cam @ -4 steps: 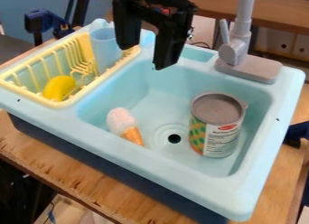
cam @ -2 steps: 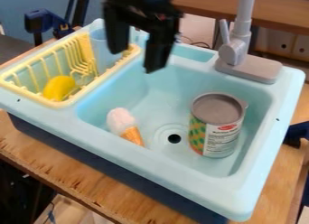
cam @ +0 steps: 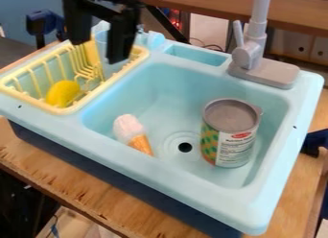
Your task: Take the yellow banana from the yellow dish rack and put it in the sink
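Starting up close with a plywood worktop [cam: 57, 167], kinda rough and chipped along the front edge, and carrying a pale blue toy sink [cam: 266, 215] with a dark base. Down in the basin, got a toy ice cream cone [cam: 133, 134] lying on its side, pinkish-white scoop towards the view's left and orange cone end pointing at the drain hole [cam: 185, 147]. Just past the drain on the right, a tin can [cam: 230, 131], upright, with a grey top and a green-and-orange patterned label. Over on the left, a pale yellow dish rack [cam: 76, 107] with a yellow toy fruit [cam: 63, 93] near its front end. Further back in the rack, a light blue cup [cam: 111, 67], plain, smooth, standing upright and partly hidden. Right in front of that in the view, the black gripper [cam: 97, 52], fingers released and spread well apart, gripping nothing. Can't tell if touching the cup, though looks raised above the rack. Way at the back, a grey toy faucet [cam: 256, 59] on the sink's rim.

Quick count: one cup, one cone, one can, one fruit, one rack, one faucet.

Compared with the earlier frame: gripper shifted to the view's left and a bit higher, from over the basin's back corner to the rack. Cup, cone, can and fruit all left in the same spots.
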